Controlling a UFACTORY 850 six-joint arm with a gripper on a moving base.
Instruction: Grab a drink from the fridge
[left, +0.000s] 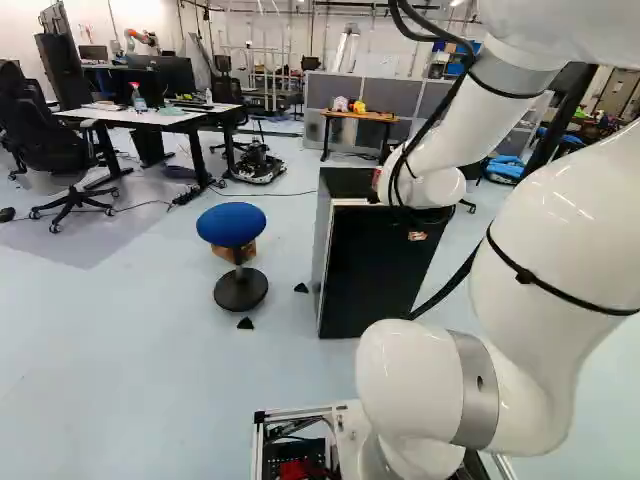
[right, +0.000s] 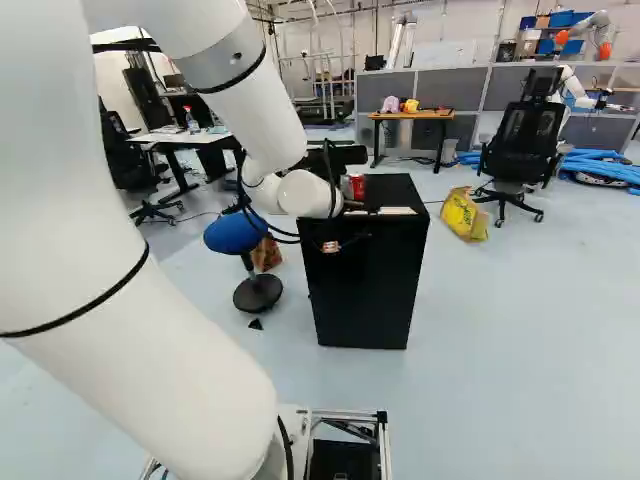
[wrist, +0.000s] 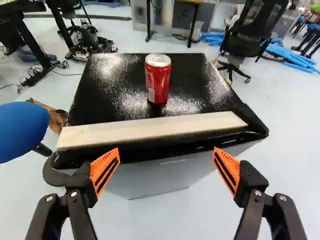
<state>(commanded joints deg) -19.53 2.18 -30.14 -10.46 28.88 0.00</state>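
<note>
From where I'm standing, the biggest thing is the run of grey partitions (right: 440, 88) across the back of the room. Then there's the white arm (left: 545, 230), reaching forward and bending down to its wrist at the near edge of the fridge. Over to the left of the left base view stands a white-topped desk (left: 150, 114), with a black office chair (left: 45, 130) beside it. The black-topped fridge (right: 365, 280) stands on the pale floor, well out in front of the base. Beside it is a round blue stool (left: 231, 224), and near the other office chair (right: 525, 140) a yellow bag (right: 463, 215) sits on the floor. The gripper (right: 345, 241) hangs at the fridge's near side, its two fingers spread wide — nothing between the orange pads (wrist: 105, 171). A light strip (wrist: 150, 130) lies along the near edge of the fridge's top. Smallest of all is the red drink can (wrist: 157, 80) — upright on that glossy black top, just beyond the strip, ahead of the fingers and apart from them.
</note>
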